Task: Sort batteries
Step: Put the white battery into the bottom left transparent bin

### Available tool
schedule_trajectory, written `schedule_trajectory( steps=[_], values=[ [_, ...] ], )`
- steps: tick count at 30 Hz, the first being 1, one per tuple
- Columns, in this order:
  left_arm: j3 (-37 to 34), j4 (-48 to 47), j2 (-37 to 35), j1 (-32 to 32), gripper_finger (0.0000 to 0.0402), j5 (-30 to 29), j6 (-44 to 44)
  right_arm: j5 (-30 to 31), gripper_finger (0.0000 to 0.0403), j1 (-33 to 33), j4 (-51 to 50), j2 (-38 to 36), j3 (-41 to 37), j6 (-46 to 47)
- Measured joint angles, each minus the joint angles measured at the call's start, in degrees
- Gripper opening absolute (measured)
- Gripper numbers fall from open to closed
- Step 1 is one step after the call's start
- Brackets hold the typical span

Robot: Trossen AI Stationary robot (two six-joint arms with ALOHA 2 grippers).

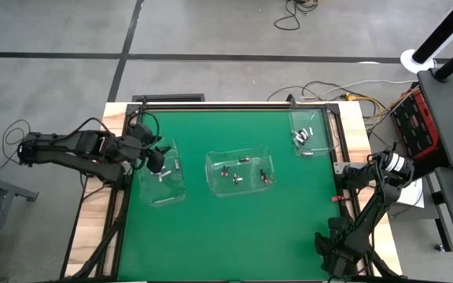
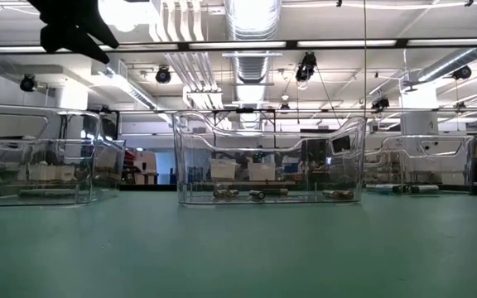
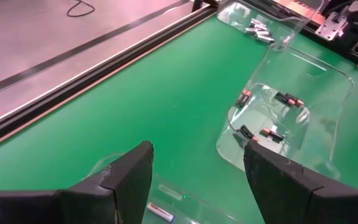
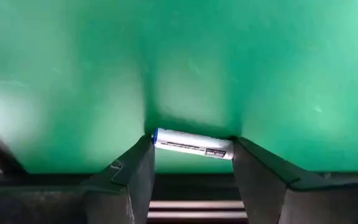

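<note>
Three clear plastic bins stand on the green mat: one at the left, one in the middle, one at the far right. Each holds a few small batteries. My left gripper hangs open above the left bin with nothing between its fingers; it shows dark at the top left of the low view. A battery lies in the bin below it. My right gripper, at the mat's right edge, is shut on a silvery battery with a blue end. My right gripper pinches the silvery battery end to end between its two fingers, one fingertip on the blue end and the other on the opposite end. The battery lies level across the gap at the fingertips, over the green mat.
A small red object lies at the mat's right border. A dark metal frame runs round the mat. Cables and a red case sit beyond the right edge. Bare mat spreads along the near side.
</note>
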Motion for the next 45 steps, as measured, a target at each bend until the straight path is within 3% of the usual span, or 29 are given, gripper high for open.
schedule_trajectory(
  steps=[10,13,19,23,25,29,32,37,45],
  values=[
    [0.0,0.2,-0.03,-0.56,0.0229,-0.03,0.04,3.14,0.0191,-2.8,-0.08,-0.2,4.03,-0.64],
    [0.0,0.53,-0.03,-0.65,0.0229,-0.05,0.08,3.73,0.0184,-5.6,-0.77,-0.2,5.98,-3.17],
    [-0.02,1.88,0.43,-3.1,0.0229,0.16,1.3,11.56,0.0187,-14.07,-4.77,-0.28,14.15,-13.06],
    [-0.09,5.0,1.99,-8.77,0.0229,0.72,6.88,17.37,0.0185,-21.77,-4.95,-0.31,20.99,-19.72],
    [-0.09,8.94,3.32,-12.0,0.0229,-2.09,11.2,19.25,0.0183,-25.84,-4.9,-0.31,24.28,-22.46],
    [-0.09,20.43,8.43,-16.55,0.0229,-5.58,26.48,19.59,0.0183,-33.53,-5.11,-0.35,30.13,-26.62],
    [0.79,24.8,13.11,-17.69,0.0229,-5.25,36.45,19.64,0.0185,-38.17,-5.05,-0.35,35.13,-28.27],
    [6.82,24.45,20.2,-18.09,0.0229,-9.49,40.21,19.69,0.0185,-43.95,-5.11,-0.35,43.38,-29.03],
    [13.08,34.29,28.81,-20.69,0.0229,-12.53,54.49,20.57,0.0183,-49.77,-4.41,-0.35,53.55,-31.88]
  ],
)
